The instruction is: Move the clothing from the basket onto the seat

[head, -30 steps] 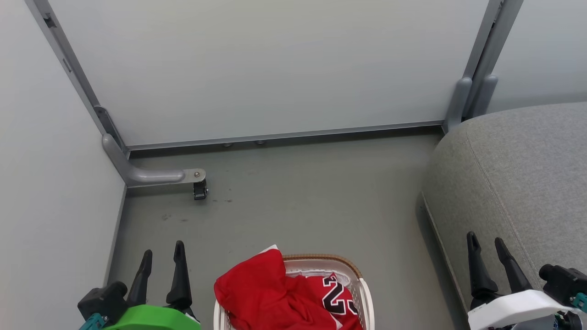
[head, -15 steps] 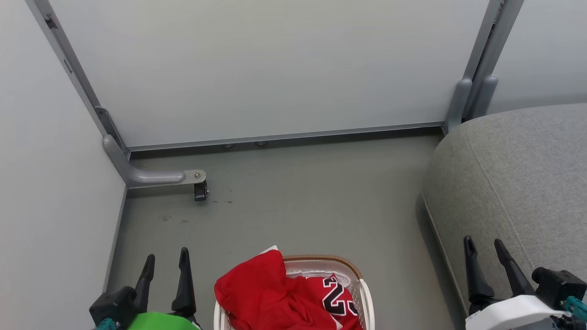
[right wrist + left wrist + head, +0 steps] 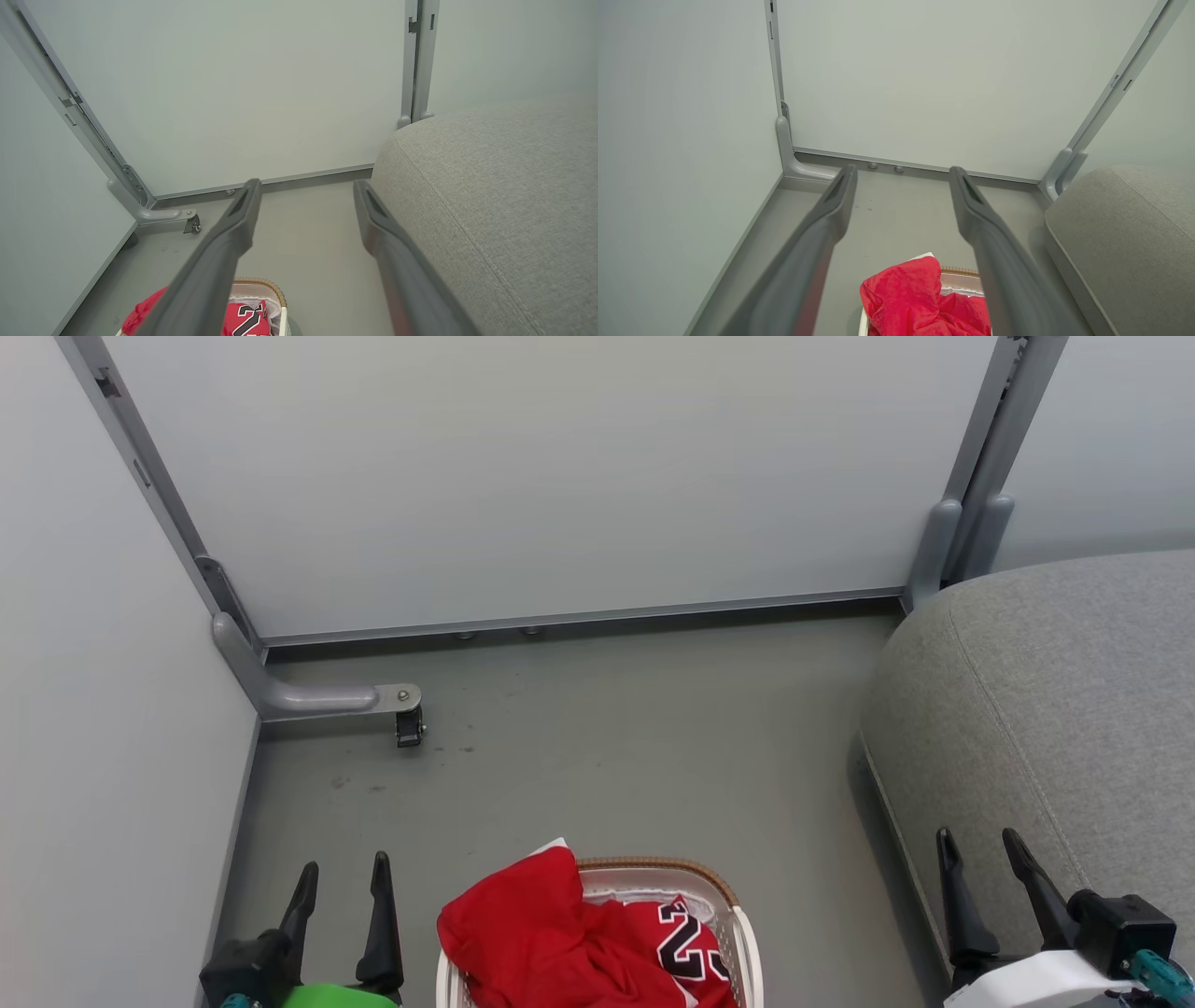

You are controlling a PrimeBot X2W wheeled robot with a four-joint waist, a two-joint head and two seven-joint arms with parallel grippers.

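Floor (image 3: 607, 756) lies grey between white wall panels (image 3: 560, 476) and seat (image 3: 1074, 709).

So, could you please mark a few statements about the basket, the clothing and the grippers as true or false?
1. The clothing lies in the basket. True.
2. The left gripper is shut on a garment. False: it is open and empty, beside the basket.
3. A red garment lies on the seat. False: its visible part is bare.
4. The right gripper is open and empty. True.
5. The basket stands on the seat. False: it stands on the floor, left of it.
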